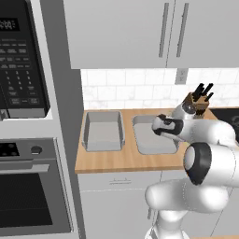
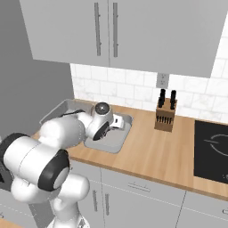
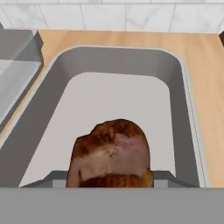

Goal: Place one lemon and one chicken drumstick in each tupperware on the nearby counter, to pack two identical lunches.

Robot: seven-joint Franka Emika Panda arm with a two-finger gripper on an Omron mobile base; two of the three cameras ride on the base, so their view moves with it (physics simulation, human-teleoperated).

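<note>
A browned chicken drumstick (image 3: 111,153) sits low in the hand view, and my gripper (image 1: 161,127) is shut on it. It hangs just above the grey floor of the right tupperware (image 3: 118,87), which has nothing else in it. In the left base view this tupperware (image 1: 144,142) lies under my hand. The left tupperware (image 1: 86,135) stands beside it on the wooden counter (image 1: 121,161), its floor bare. Its corner shows at the upper left of the hand view (image 3: 17,65). My fingertips show on either side of the meat. The lemon is out of view.
A wooden knife block (image 2: 164,116) stands at the back of the counter, right of the containers. A black cooktop (image 2: 211,149) lies further right. A microwave (image 1: 21,60) and an oven (image 1: 28,196) stand to the left. Wall cabinets (image 1: 140,28) hang overhead.
</note>
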